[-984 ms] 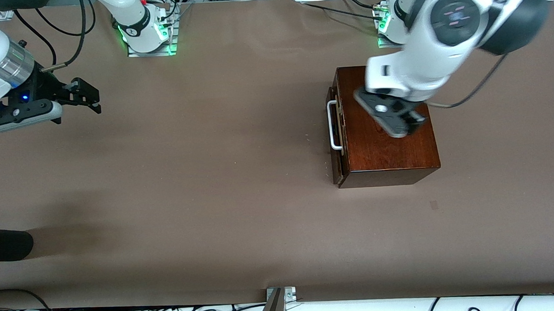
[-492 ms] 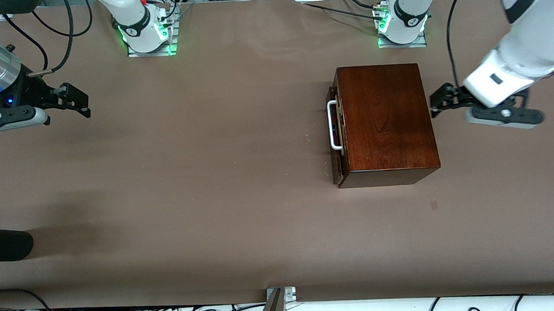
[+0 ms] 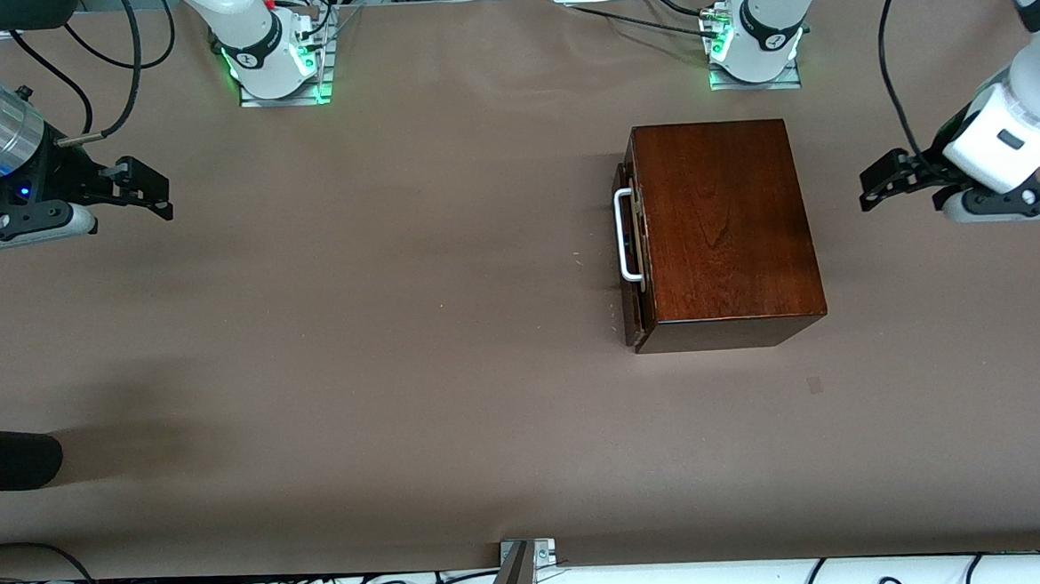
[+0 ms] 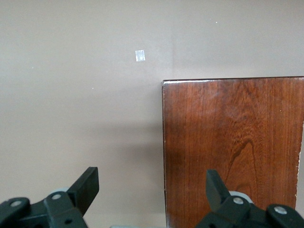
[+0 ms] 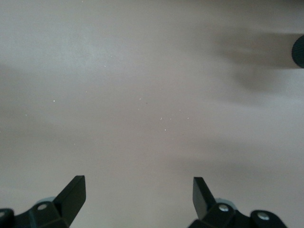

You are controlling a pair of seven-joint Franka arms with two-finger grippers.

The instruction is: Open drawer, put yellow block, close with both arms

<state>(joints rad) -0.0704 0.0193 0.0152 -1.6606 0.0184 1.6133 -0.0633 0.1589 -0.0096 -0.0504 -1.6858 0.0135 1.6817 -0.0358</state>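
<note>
Drawer [image 3: 629,242] sat pushed into the wooden box [image 3: 726,228], toward the left arm's end of the table [image 3: 398,334]. Left gripper [image 3: 875,186], fingers wide, hovered beside the box. Right gripper [image 3: 145,187], also wide, hovered over bare table.

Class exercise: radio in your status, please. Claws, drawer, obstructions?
Left claw open, over bare table beside box. Right claw open, waiting at its end. Drawer shut, yellow block unseen. Nothing obstructing.

Closed drawer [image 3: 632,250], white handle [image 3: 626,236]
</note>
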